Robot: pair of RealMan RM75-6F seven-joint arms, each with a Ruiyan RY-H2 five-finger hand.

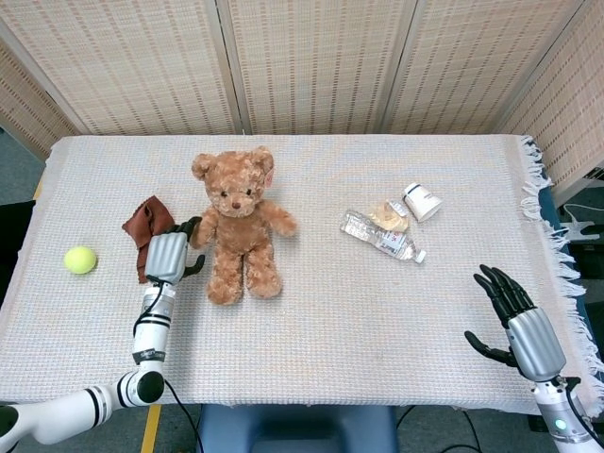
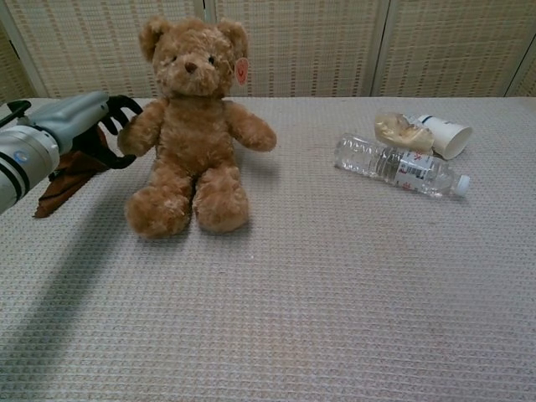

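A brown teddy bear (image 1: 241, 222) sits upright on the cloth-covered table (image 1: 321, 321), left of centre, and fills the left part of the chest view (image 2: 194, 126). My left hand (image 1: 168, 255) is at the bear's side, fingers spread, and its fingertips (image 2: 127, 106) touch the bear's near arm without holding anything. A crumpled brown cloth (image 1: 143, 219) lies just behind and left of that hand (image 2: 79, 126). My right hand (image 1: 517, 319) hovers open near the table's front right corner, far from everything; the chest view does not show it.
A yellow tennis ball (image 1: 80, 260) lies at the far left. Right of centre lie a clear plastic bottle (image 1: 380, 236) on its side, a crumpled wrapper (image 1: 387, 215) and a tipped white paper cup (image 1: 423, 201). Woven screens stand behind the table.
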